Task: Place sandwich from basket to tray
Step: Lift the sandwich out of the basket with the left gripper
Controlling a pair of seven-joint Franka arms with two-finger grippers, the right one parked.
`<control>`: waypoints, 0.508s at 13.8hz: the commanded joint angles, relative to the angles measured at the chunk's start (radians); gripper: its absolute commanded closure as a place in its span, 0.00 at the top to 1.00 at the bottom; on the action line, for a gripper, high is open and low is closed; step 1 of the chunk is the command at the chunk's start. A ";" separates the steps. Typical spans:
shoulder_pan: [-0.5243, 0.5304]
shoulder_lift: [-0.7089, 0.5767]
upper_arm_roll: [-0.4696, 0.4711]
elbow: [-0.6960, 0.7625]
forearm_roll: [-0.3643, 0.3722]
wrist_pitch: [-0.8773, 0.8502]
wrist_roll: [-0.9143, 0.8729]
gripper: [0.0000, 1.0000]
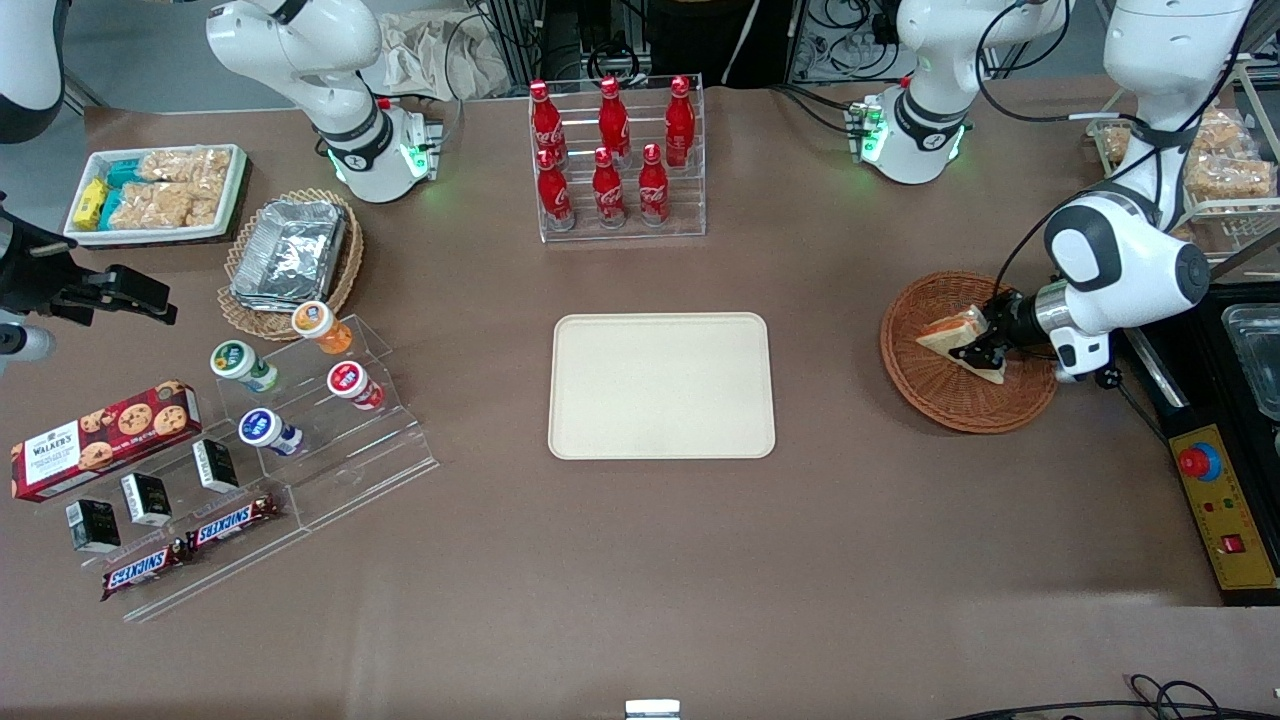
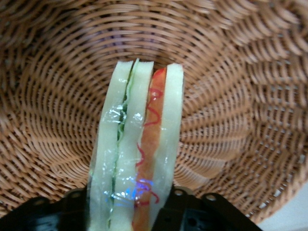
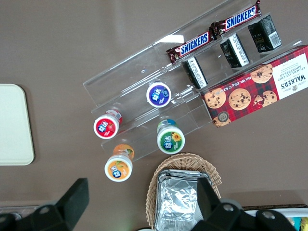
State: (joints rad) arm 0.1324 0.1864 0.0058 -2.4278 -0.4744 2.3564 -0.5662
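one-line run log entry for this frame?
phase: grasp | pincer: in basket, shut on sandwich | sandwich: on edge, over basket weave | tray: bare, nothing on it | transfer: not yet done

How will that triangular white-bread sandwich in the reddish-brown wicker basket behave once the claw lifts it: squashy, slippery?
The triangular white-bread sandwich looks wrapped in glossy clear film, so it may be a little slippery. Its stacked layers suggest that it could squash or shear under a firm squeeze. It is probably light, small against the reddish-brown wicker basket. The gripper is inside the basket, shut on it.

Even overhead light, soft shadows; wrist close-up blurred, plastic-wrap glare.
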 commanded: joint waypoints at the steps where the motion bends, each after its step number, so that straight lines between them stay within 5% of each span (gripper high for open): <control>1: -0.014 -0.059 0.000 0.016 0.002 -0.069 -0.029 0.40; 7: -0.010 -0.166 0.005 0.134 0.183 -0.354 -0.034 0.38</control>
State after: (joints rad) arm 0.1243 0.0695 0.0063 -2.3503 -0.3586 2.1159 -0.5718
